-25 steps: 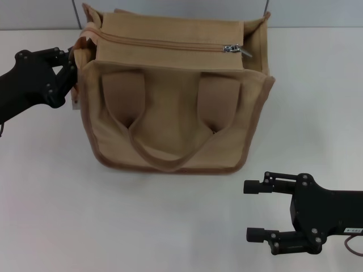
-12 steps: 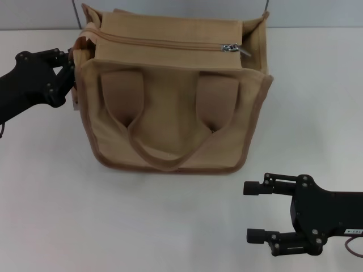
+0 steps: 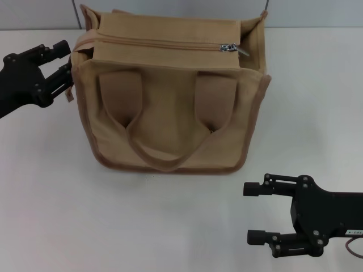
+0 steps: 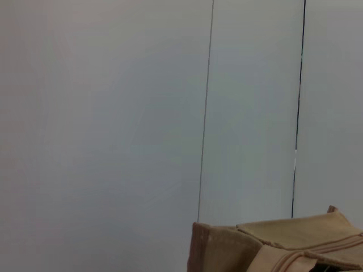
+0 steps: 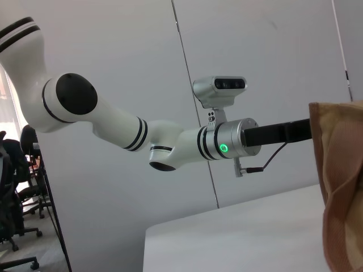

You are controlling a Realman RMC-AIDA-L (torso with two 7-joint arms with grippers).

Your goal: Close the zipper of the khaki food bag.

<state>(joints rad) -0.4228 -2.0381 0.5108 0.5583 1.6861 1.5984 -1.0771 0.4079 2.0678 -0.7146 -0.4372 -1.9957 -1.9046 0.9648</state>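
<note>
Zipper across the bag looks shut, we think; left gripper spread at upper left, right gripper spread lower right.

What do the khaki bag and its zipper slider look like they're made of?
The khaki food bag looks like matte woven canvas: its walls are soft and slightly slumped, with darker brown piping stitched along the edges. The zipper's slider glints silver, so it is probably metal.
</note>
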